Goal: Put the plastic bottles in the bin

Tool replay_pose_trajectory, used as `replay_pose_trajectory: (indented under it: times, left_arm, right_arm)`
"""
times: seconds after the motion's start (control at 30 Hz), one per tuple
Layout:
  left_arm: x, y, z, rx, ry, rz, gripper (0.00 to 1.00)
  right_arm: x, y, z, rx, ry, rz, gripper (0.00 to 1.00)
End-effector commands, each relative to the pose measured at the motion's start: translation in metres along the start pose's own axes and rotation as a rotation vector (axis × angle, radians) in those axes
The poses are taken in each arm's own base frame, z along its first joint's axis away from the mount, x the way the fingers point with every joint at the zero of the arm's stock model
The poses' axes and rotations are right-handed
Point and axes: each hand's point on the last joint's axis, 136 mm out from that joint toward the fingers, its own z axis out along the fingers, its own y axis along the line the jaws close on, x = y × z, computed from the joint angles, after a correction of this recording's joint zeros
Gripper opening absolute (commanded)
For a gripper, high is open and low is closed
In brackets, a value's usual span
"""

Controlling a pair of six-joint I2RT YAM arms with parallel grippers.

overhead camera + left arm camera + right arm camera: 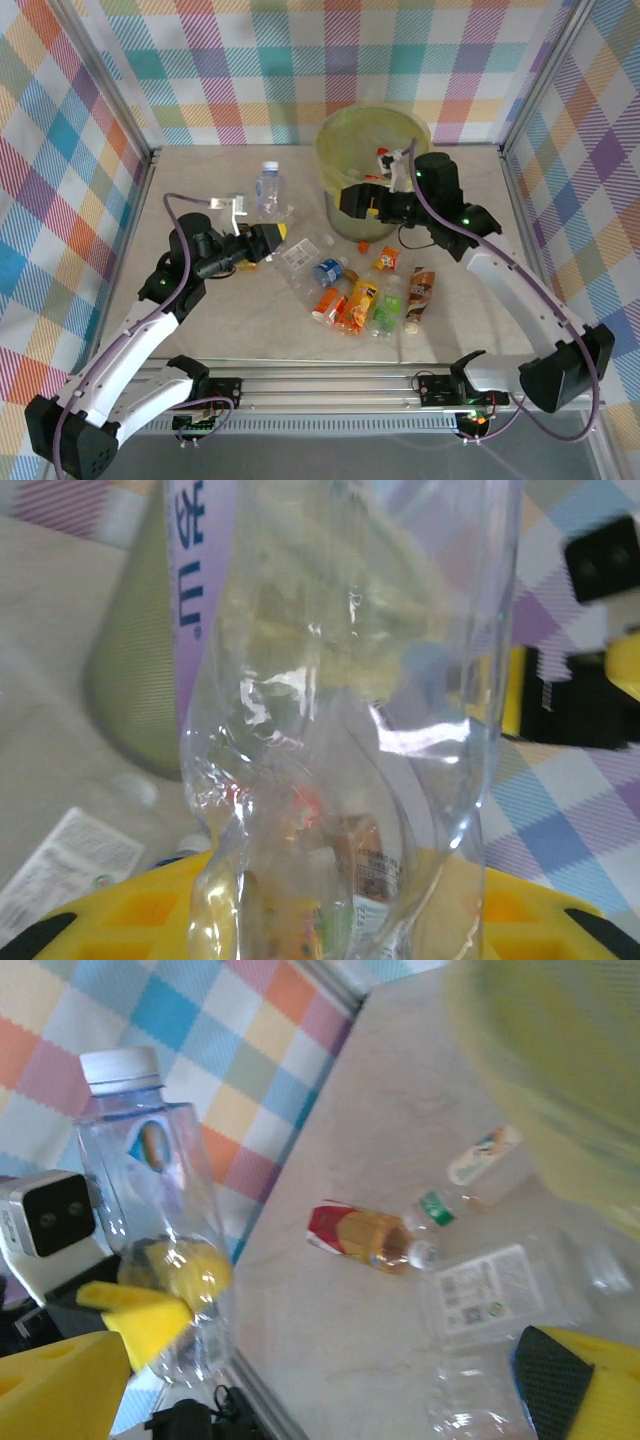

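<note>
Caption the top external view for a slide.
Left hand grips a clear white-capped bottle; right hand open beside the bin; more bottles lie between.

The left gripper (pixel 330 935) is gripping a clear bottle (pixel 350 730) that is standing upright close against the lens, with yellow fingers (pixel 130 920) pressing in on its creased lower part. A lilac label (pixel 205 560) is wrapping its upper left side. Behind it to the left, the olive bin (pixel 130 680) is sitting on the pale table (pixel 40 680), and a white-labelled bottle (pixel 65 865) is lying near its foot.
</note>
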Motion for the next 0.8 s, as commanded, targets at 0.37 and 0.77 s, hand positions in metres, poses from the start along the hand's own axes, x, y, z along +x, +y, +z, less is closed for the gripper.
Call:
replay_pose_trajectory:
  times: [0.37,0.77]
  left_arm:
    - [-0.004,-0.06,0.031,0.19,0.029,0.147,0.33]
    - [-0.003,-0.067,0.03,0.194,0.032,0.174,0.39]
  right_arm:
    - [-0.013,0.072,0.049,-0.247,0.083,-0.13,0.99]
    - [-0.011,0.069,0.066,-0.241,0.11,-0.112,0.66]
